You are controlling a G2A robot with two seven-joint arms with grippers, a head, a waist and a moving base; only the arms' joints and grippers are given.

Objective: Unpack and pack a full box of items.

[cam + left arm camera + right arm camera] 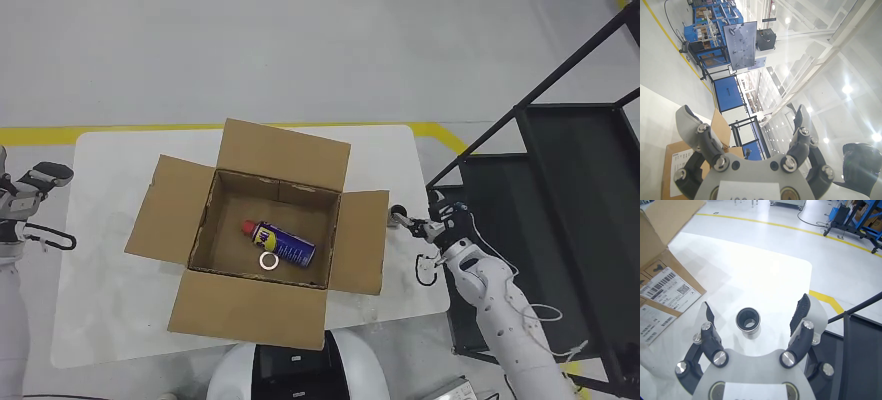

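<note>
Cardboard box [285,150] sits open, 4 flaps spread, at the middle of the white table [110,290], with 1 blue spray can [280,242] and a small ring [269,261] lying inside. The right gripper [755,303] hangs low near the table's right edge, fingers wide either side of an upright metal sleeve [748,323], not touching it. The left gripper [743,111] is at the table's left edge, tilted upward, fingers wide apart.
</note>
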